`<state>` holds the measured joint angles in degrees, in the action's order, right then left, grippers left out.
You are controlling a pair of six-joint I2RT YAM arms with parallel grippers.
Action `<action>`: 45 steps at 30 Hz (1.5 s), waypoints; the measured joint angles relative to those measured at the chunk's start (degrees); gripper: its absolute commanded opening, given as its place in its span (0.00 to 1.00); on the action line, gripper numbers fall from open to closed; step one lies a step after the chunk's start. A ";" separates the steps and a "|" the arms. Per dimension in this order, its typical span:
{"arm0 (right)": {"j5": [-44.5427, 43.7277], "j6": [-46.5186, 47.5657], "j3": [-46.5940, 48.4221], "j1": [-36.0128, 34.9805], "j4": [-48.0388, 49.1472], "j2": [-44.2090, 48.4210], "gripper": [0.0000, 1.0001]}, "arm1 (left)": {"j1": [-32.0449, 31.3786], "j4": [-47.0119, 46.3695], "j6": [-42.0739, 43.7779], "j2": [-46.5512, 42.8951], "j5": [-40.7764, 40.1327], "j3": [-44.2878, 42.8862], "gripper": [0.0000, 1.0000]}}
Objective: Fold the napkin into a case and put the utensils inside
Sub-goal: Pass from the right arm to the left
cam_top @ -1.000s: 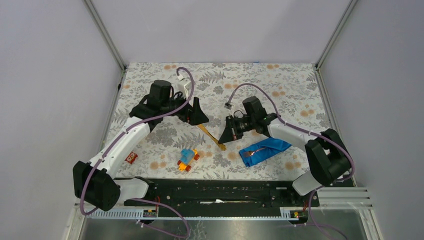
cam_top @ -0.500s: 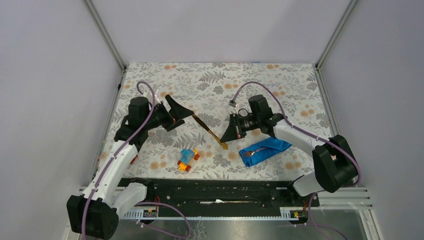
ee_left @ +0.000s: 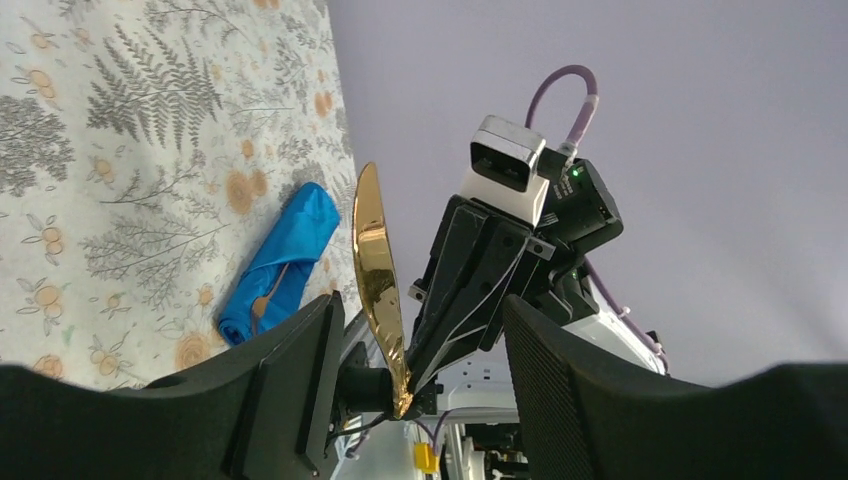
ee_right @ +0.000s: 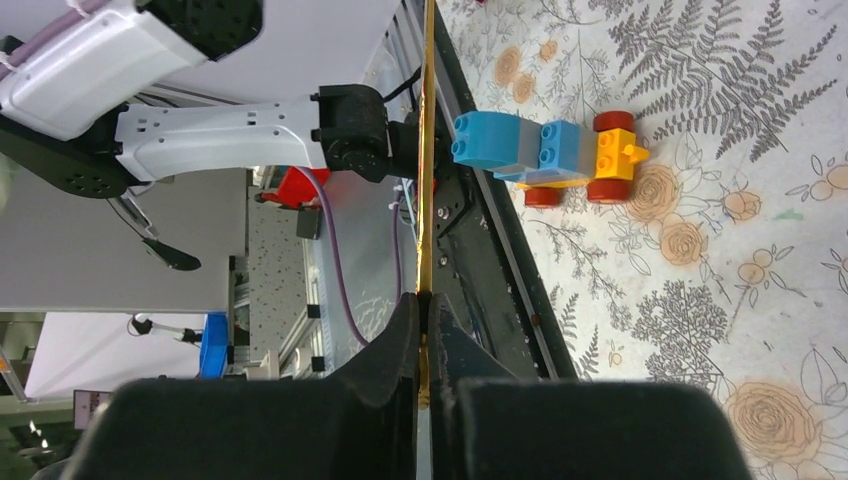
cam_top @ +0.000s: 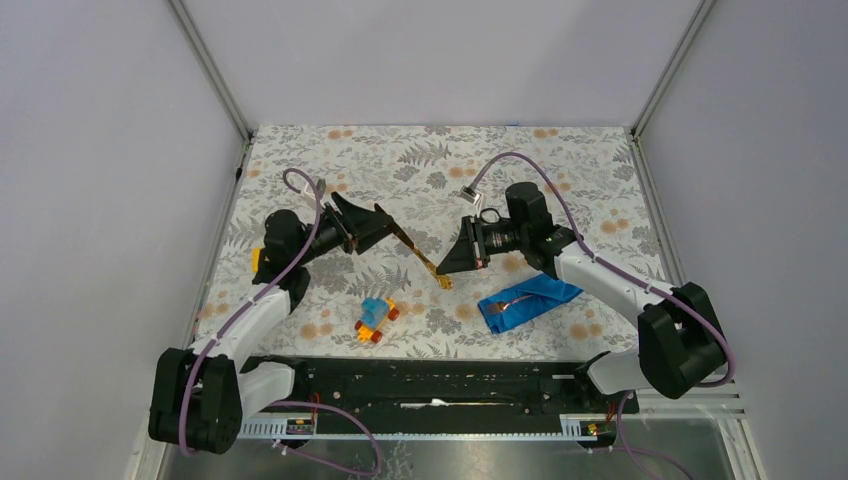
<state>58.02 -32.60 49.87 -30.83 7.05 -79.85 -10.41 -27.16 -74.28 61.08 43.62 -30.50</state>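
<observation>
Here the right fingers [ee_right: 400, 340] are pressed together on one end of the knife [cam_top: 418, 255]. The slim golden blade is held up off the desk [cam_top: 560, 170] and slants away toward the left arm. In the right wrist view the knife shows edge-on, a thin gold line rising straight out of the closed fingers.

The left fingers [ee_left: 285, 390] stand well apart. The free end of the knife lies in the gap between them and, in the left wrist view, touches neither finger. From above, the two arms face each other over the middle of the desk, joined by the tilted knife.

The napkin [cam_top: 535, 295] lies on the desk to the right of the knife, near the front edge and just beside the right arm. It is folded into a fairly broad blue strip. A thin brownish-gold piece lies on it near its left end. This may be the fork, though it is too small to be sure.

A toy car [cam_top: 374, 320] in blue, yellow and red sits on the desk near the front edge, to the left of the napkin and apart from it.
</observation>
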 measured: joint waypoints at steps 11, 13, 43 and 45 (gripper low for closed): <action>2.91 -5.09 -0.02 0.04 6.19 0.02 0.00 | -0.55 -13.64 -3.89 1.92 2.10 1.64 0.40; 3.58 -5.66 -0.02 0.04 7.04 0.11 0.00 | -0.61 -15.93 -4.39 2.49 2.32 1.88 0.37; -26.12 -28.79 -8.63 -6.12 34.47 9.92 0.57 | -0.83 -35.19 -11.85 1.57 -12.22 2.75 0.00; -28.48 -28.94 -8.87 -6.14 34.93 10.75 0.48 | -0.83 -35.95 -12.48 1.11 -13.33 3.19 0.00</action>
<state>29.54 -61.54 40.99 -36.97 41.98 -69.10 -11.25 -63.11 -86.76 62.19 30.28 -27.31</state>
